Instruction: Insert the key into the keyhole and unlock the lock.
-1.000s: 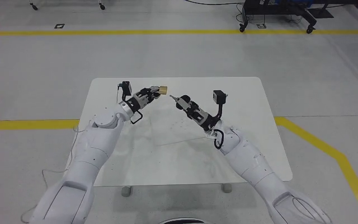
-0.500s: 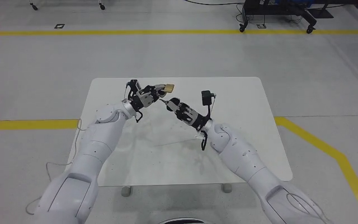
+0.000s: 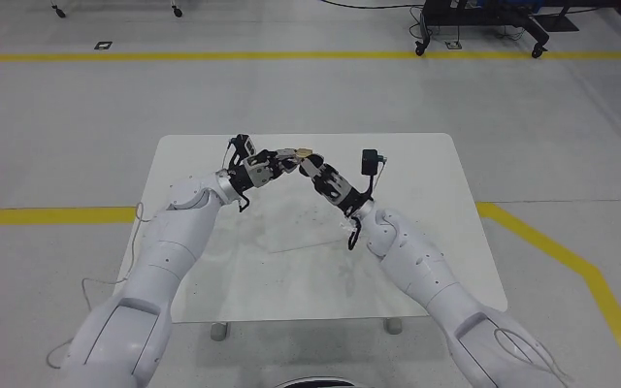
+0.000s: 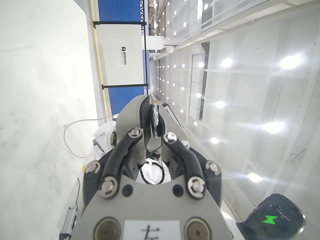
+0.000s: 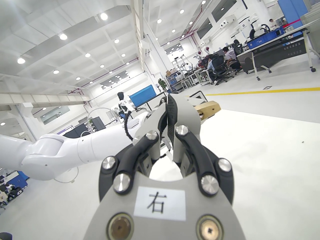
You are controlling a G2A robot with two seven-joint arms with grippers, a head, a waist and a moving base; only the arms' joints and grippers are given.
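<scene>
My left jaws are closed tight on a silvery curved piece of metal that I take to be the shackle (image 4: 154, 118) of the lock (image 5: 208, 109), though the pads cover most of it from my left wrist. The lock's brass body shows just past the tips of my right jaws in the right wrist view. From above it hangs in the air over the far part of the white desk (image 3: 427, 194), right where my two arms meet, not resting on the surface. My right jaws are pressed together too, their dark ribbed pads (image 5: 172, 116) almost touching and their tips just beside the brass body. The key they pinch is hidden between the pads, so I cannot tell how it sits against the keyhole. My left arm comes in from the left side of the desk and my right arm from the right, both wrists raised off the top. Beyond the desk a yellow line (image 3: 291, 55) crosses the grey floor, and a dark wheeled frame (image 3: 485, 21) stands at the far right
</scene>
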